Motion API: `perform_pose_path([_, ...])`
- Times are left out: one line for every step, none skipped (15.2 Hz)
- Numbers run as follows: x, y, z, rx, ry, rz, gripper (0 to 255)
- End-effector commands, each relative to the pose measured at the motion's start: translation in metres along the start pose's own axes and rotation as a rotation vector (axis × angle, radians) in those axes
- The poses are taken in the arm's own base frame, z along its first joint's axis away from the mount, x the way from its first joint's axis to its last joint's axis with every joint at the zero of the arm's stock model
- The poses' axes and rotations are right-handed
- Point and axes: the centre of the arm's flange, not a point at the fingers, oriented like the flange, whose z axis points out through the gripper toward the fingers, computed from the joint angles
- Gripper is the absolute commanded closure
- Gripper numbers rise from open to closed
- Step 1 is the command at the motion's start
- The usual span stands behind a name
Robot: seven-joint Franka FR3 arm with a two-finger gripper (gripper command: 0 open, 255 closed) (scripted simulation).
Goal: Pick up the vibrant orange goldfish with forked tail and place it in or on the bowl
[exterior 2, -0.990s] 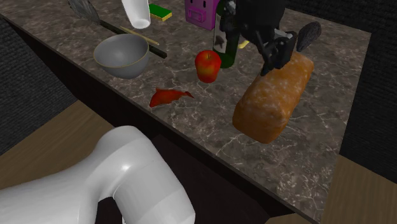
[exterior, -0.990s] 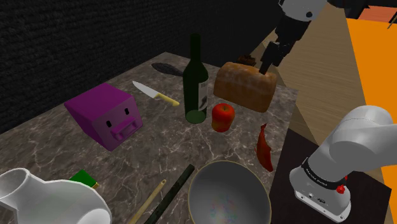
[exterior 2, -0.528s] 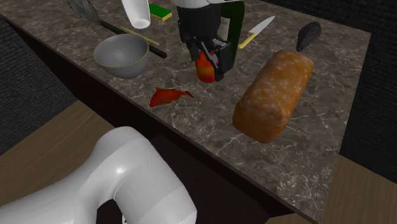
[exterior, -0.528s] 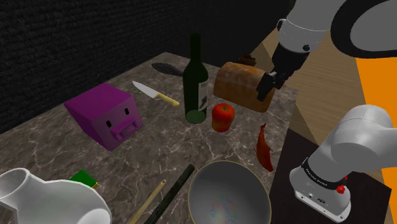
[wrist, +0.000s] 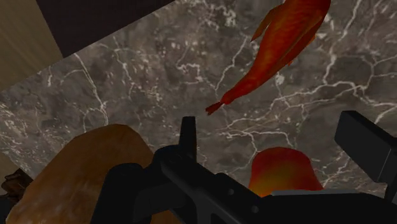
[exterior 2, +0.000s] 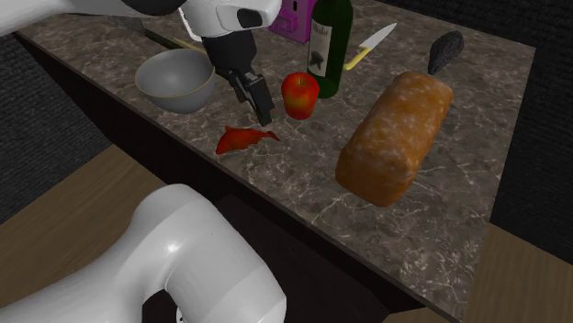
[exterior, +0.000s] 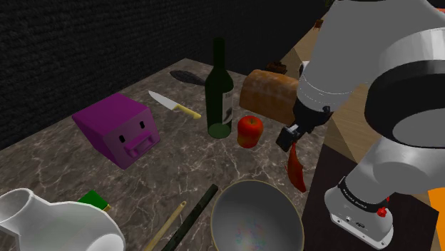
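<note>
— What's under you?
— A dark marbled tabletop (exterior: 178,164) veined in white, with black brick-patterned walls (exterior: 71,43) behind it and a wooden floor (exterior 2: 64,206) past its edge.

— Where's the fish?
— The orange-red goldfish (exterior: 296,165) lies flat on the marble, close to the tabletop's near edge in the second exterior view. The grey bowl (exterior: 249,214) sits on one side of it and the brown loaf (exterior: 267,96) on the other, both apart from it. My tool (exterior: 289,137) hangs near the fish without touching it, spread wide with nothing in its grip.

— Room to move?
— There's bare marble all round the fish. A red apple (exterior 2: 299,94) stands just beside my tool, with a green bottle (exterior 2: 331,46) behind it.

— What do the views add?
— The wrist view has the fish's thin end pointing toward my fingers (wrist: 188,137). The shoulder view gives a purple pig-faced box (exterior: 118,128) and a knife (exterior: 173,105). The second exterior view gives a dark flat thing (exterior 2: 447,48) beyond the loaf.
</note>
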Motion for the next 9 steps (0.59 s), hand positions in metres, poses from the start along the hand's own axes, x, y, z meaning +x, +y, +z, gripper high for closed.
perform_pose_path([-0.017, -0.022, 0.009, -0.032, -0.005, 0.018, 0])
perform_pose_path([-0.021, -0.028, 0.012, -0.039, -0.007, 0.021, 0])
perform_pose_path([-0.021, -0.028, 0.017, -0.039, -0.007, 0.021, 0])
perform_pose_path([-0.021, -0.028, 0.022, -0.039, -0.007, 0.021, 0])
perform_pose_path([-0.021, -0.028, 0.028, -0.039, -0.007, 0.021, 0])
perform_pose_path([-0.021, -0.028, 0.033, -0.039, -0.007, 0.021, 0])
perform_pose_path([-0.021, -0.027, 0.038, -0.039, -0.007, 0.021, 0])
perform_pose_path([-0.021, -0.027, 0.043, -0.039, -0.007, 0.021, 0])
perform_pose_path([-0.021, -0.027, 0.049, -0.039, -0.007, 0.021, 0])
